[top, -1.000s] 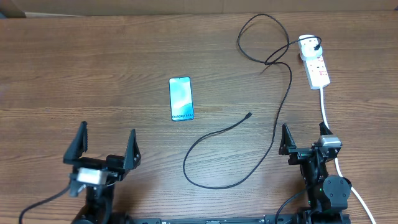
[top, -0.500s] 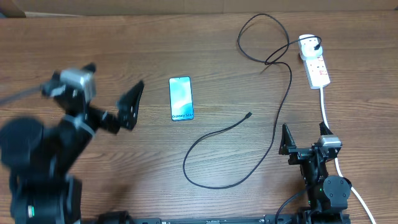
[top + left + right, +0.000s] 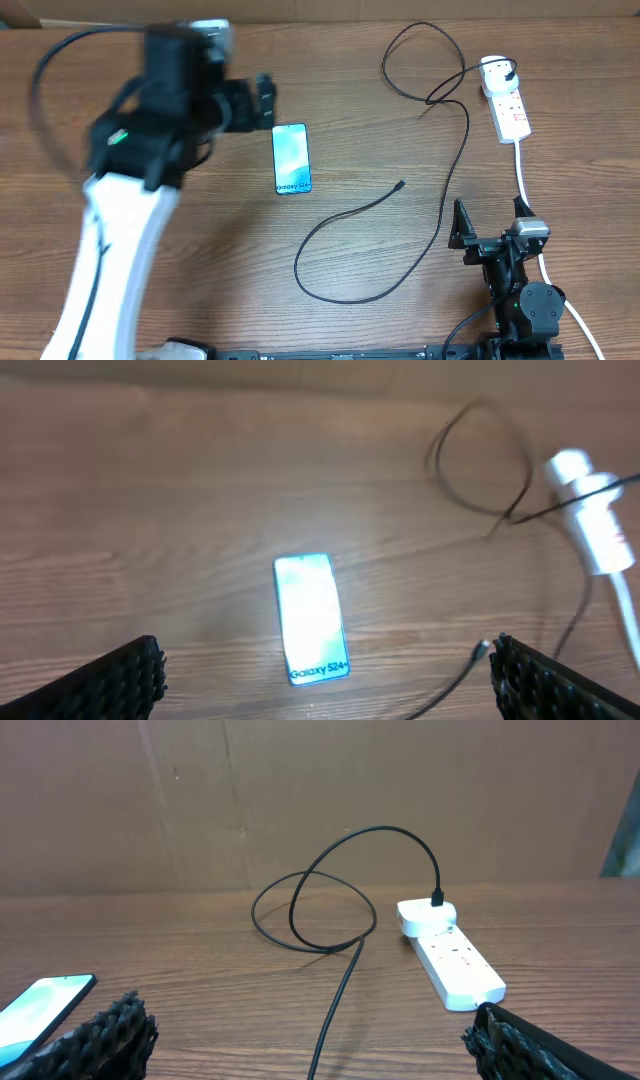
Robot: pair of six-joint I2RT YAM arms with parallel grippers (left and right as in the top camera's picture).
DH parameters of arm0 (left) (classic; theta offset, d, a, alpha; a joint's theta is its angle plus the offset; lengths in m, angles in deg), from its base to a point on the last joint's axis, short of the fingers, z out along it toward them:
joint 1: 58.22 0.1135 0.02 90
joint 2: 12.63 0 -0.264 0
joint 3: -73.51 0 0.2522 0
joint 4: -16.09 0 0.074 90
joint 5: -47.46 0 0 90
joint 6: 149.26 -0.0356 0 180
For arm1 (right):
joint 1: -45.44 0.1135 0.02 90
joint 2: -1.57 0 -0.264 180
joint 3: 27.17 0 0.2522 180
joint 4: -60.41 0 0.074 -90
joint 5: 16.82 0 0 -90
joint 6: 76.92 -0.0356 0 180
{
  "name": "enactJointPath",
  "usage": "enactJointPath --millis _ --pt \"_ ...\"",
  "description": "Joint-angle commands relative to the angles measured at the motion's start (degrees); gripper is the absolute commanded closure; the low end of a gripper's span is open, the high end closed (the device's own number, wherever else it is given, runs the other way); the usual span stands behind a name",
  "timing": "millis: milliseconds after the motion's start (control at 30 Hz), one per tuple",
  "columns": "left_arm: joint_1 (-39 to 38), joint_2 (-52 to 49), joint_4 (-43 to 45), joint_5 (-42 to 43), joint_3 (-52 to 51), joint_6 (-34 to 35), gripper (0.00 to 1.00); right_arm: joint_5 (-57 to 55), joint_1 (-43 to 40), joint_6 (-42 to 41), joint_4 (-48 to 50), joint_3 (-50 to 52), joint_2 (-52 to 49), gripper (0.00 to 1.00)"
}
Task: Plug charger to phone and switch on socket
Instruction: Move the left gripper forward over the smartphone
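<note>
The phone (image 3: pixel 291 158) lies flat, screen up, left of the table's middle, also in the left wrist view (image 3: pixel 312 618). The charger's thin black cable (image 3: pixel 340 222) loops across the wood, and its connector tip (image 3: pixel 400 184) lies free to the right of the phone. Its black plug (image 3: pixel 510 68) sits in the white charger on the far end of the white socket strip (image 3: pixel 510 112). My left gripper (image 3: pixel 258 102) hovers, blurred, just beyond the phone's far left corner, open with nothing in it (image 3: pixel 325 650). My right gripper (image 3: pixel 488 222) stands open near the front edge, empty (image 3: pixel 305 1015).
The strip's thick white cord (image 3: pixel 524 180) runs toward me past the right arm's base. A brown cardboard wall (image 3: pixel 300 790) backs the far table edge. The cable's far loop (image 3: pixel 425 60) lies left of the strip.
My left arm has swung forward from the front left edge to the phone, still open. Right arm, phone and cable have not moved.
</note>
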Motion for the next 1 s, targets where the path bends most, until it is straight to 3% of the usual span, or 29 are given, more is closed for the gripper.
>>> enactJointPath --millis 0,100,233,333,967 --pt "-4.3 -6.4 -1.4 0.1 1.4 2.8 0.0 -0.5 0.3 0.2 0.3 0.6 0.5 0.0" --pt "-6.3 -11.0 0.2 1.7 1.4 2.1 0.0 -0.5 0.3 0.2 0.3 0.6 0.5 0.0" --pt "-7.0 -15.5 0.0 -1.7 1.4 15.3 0.0 -0.5 0.3 0.2 0.3 0.6 0.5 0.0" --pt "-6.9 -18.3 0.1 -1.6 1.4 20.3 0.0 -0.5 0.3 0.2 0.3 0.6 0.5 0.0" --pt "-7.0 -34.5 -0.4 -1.7 1.4 20.6 0.0 -0.5 0.3 0.2 0.3 0.6 0.5 0.0"
